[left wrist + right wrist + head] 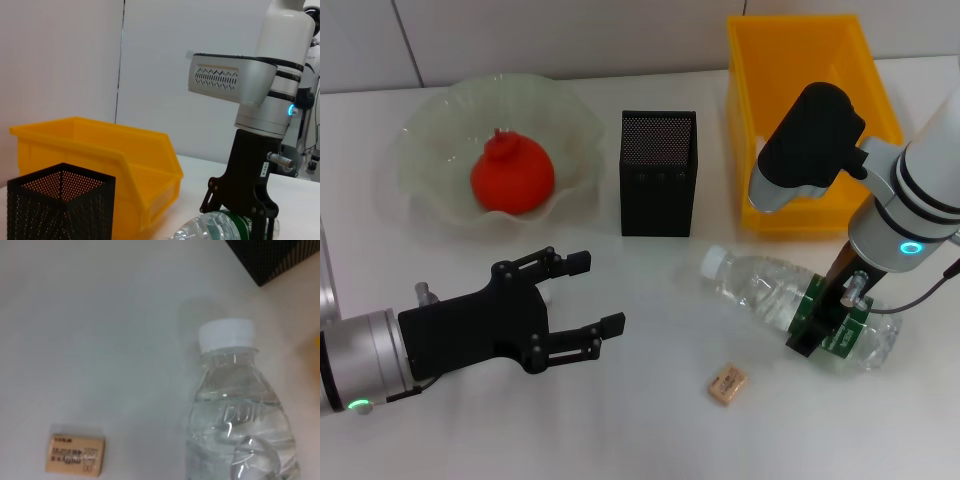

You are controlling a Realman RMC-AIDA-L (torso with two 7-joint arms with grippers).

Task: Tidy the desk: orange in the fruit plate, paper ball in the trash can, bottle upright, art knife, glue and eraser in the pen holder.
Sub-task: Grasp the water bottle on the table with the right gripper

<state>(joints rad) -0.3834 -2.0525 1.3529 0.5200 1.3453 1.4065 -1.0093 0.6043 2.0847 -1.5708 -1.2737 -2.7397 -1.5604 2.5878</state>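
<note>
Black right pincer (828,328) straddling lying bottle (770,293), left pincer (588,295) spread, hovering

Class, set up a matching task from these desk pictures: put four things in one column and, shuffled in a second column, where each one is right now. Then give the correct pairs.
Things:
1. orange
2. bottle
3. eraser
4. pen holder

Places:
A. lying on its side under the right pincer
B. standing between the fruit plate and the trash can
C. inside the fruit plate
D. flat on the desk, in front of the bottle

Pairs: 1-C, 2-A, 3-D, 4-B
</note>
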